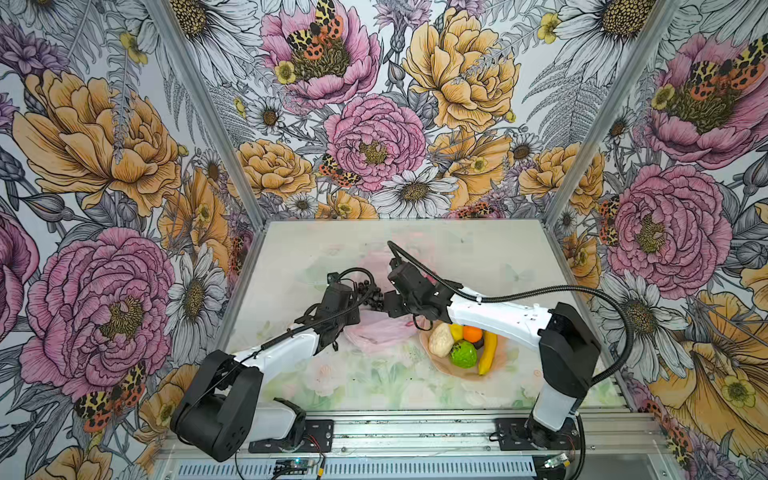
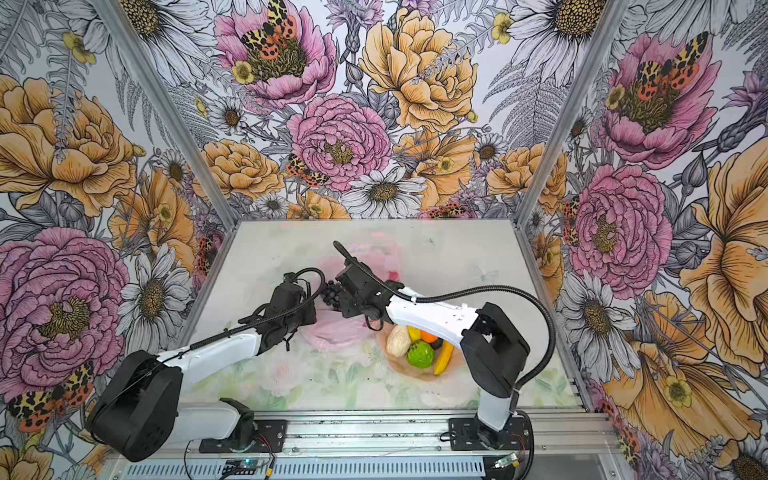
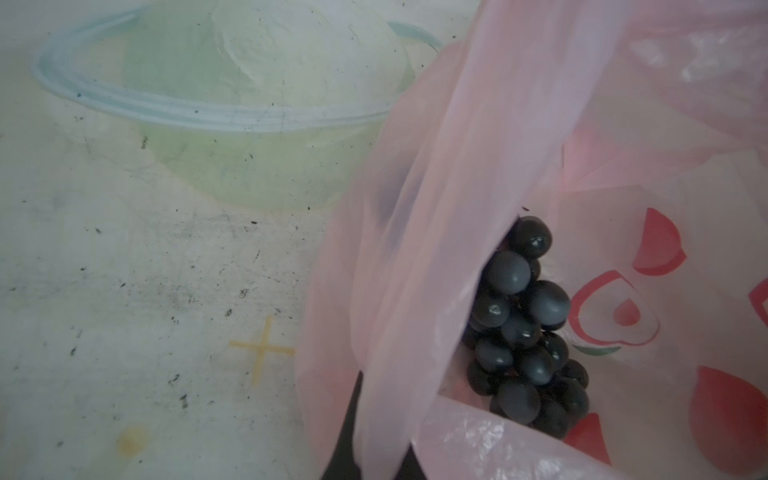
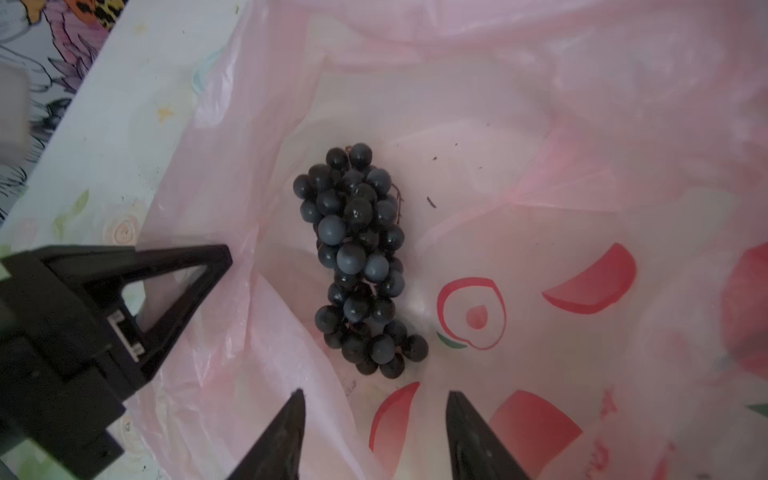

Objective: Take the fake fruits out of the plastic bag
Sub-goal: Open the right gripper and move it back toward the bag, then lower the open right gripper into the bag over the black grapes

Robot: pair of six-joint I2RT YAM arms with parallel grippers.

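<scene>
Right now we are looking at the grape bunch (image 4: 357, 257) lying inside the plastic bag (image 4: 540, 124), on its lower layer beside the red printed marks (image 4: 471, 313). In both top views the bag is sitting at the middle of the table (image 1: 374, 395). There the grapes are showing only as a dark cluster between the two wrists, which are covering most of the bag's mouth.

The left gripper (image 4: 218, 255) is closed tight and is pinching a fold of the bag's edge. In the left wrist view that thin film is draping over one side of the bunch and hiding some grapes. The right gripper (image 4: 374, 395) is reaching into the opening with its jaws standing partly apart. It is gripping nothing, with its tips near the bunch but not touching it.

Lower right of the middle in a top view, a peach dish (image 1: 461, 375) is sitting just beside the bag. It is carrying a pear (image 1: 440, 338), a lemon (image 1: 456, 331), an orange (image 1: 472, 333), a bumpy green fruit (image 1: 464, 354), a banana (image 1: 487, 353) and a dark fruit (image 1: 478, 344) that we are seeing only in part. The right forearm (image 1: 498, 318) is passing over the dish's upper edge and hiding part of it.
</scene>
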